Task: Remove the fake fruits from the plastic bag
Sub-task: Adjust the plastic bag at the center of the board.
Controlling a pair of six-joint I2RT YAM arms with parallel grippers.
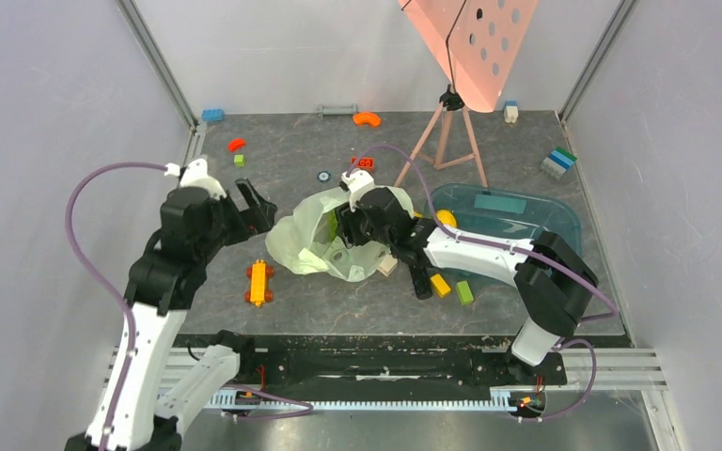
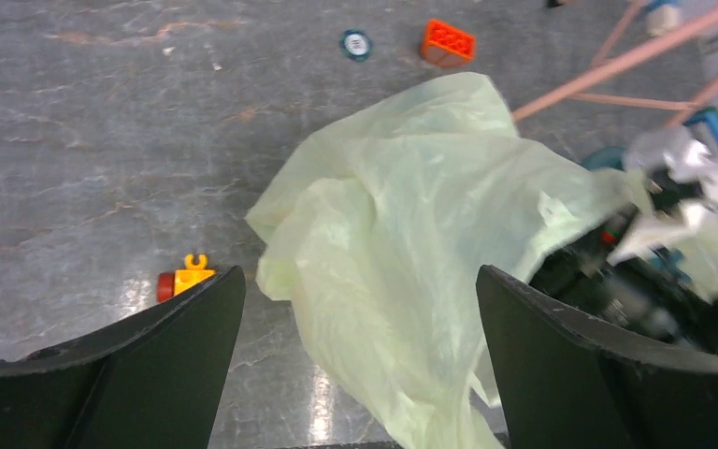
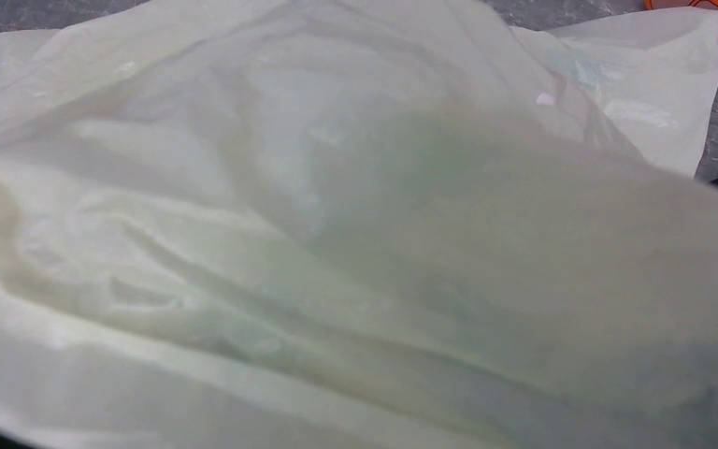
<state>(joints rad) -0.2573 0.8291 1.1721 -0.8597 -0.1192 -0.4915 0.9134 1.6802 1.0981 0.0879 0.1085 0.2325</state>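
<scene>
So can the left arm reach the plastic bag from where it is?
Probably yes. The left gripper is open and faces the plastic bag, and nothing lies between them. The right gripper is at the bag's other side, so the side nearest the left arm looks free.

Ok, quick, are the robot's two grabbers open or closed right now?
Left gripper: jaws wide open, holding nothing.
Right gripper: jaws hidden by the plastic bag; open or closed cannot be told.
</scene>
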